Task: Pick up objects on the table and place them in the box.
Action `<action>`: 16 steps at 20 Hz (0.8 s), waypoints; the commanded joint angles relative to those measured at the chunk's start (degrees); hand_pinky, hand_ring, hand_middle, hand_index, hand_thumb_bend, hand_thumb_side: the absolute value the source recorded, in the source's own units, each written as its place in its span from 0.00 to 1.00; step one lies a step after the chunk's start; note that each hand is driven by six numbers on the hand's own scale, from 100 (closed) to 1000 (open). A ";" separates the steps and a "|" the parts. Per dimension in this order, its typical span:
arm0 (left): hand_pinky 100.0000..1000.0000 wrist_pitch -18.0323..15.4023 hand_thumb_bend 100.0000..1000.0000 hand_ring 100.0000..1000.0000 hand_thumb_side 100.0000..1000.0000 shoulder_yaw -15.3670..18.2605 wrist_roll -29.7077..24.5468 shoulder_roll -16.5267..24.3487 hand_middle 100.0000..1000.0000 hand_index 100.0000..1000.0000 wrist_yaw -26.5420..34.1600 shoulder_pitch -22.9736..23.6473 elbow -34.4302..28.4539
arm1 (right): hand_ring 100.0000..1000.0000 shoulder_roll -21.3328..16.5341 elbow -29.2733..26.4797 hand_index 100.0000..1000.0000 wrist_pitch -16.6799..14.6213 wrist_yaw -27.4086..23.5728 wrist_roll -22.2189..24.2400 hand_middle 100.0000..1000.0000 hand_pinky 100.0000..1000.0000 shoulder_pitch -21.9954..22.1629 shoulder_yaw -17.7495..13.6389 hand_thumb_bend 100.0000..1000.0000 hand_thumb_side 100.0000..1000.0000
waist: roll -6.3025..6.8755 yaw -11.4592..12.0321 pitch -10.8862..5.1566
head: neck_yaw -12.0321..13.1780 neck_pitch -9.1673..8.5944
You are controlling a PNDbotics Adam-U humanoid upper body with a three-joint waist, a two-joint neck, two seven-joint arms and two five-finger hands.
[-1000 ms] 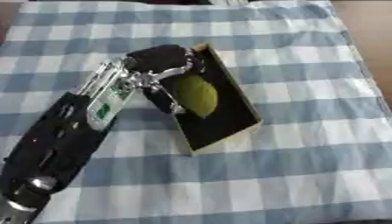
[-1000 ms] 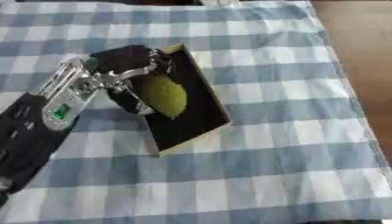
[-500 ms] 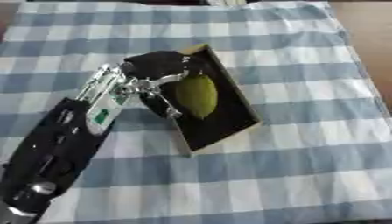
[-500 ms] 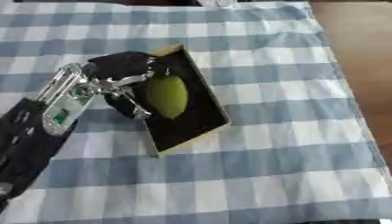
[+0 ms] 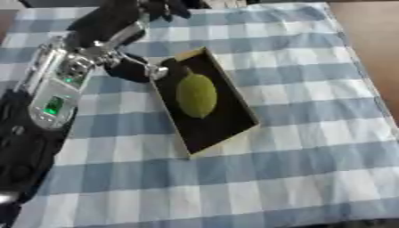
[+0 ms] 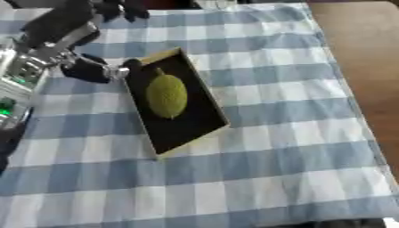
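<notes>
A yellow-green, lemon-shaped fruit [image 5: 196,95] lies inside a shallow black box [image 5: 217,133] with tan edges, set askew in the middle of the checked cloth. My left hand [image 5: 114,20] hovers off the box's upper-left corner, fingers stretched toward the far edge and holding nothing. Its thumb [image 5: 131,70] hangs just beside the box's left rim. The silver and black forearm [image 5: 54,95] runs down the left side. The right hand shows in neither view.
A blue and white checked cloth [image 5: 296,169] covers the table. Bare brown tabletop [image 5: 378,40] shows along the right edge. I see no other loose objects on the cloth.
My left hand has lifted off the fruit and drawn back up and to the left of the box, its fingers opening out. The fruit stays lying in the box.
</notes>
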 commanded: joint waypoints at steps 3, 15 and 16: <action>0.73 6.93 0.29 0.69 0.06 7.79 10.29 5.70 0.80 0.83 8.71 2.88 -8.77 | 0.62 -2.10 -0.90 0.63 -0.24 0.12 -0.45 0.57 0.77 -0.26 -0.87 0.00 0.57 | -0.03 0.37 -1.47 | -0.83 0.34; 0.68 12.55 0.30 0.65 0.25 20.77 28.85 7.86 0.77 0.81 28.02 13.63 -15.91 | 0.62 -2.29 -0.90 0.63 -0.55 0.42 -1.32 0.57 0.77 -0.30 -1.53 0.00 0.56 | -0.70 1.36 -1.13 | -1.65 -0.23; 0.68 12.07 0.30 0.65 0.25 21.50 29.99 7.80 0.77 0.81 29.29 14.40 -16.24 | 0.62 -2.29 -0.90 0.63 -0.57 0.45 -1.38 0.57 0.77 -0.30 -1.58 0.00 0.56 | -0.76 1.43 -1.11 | -1.74 -0.30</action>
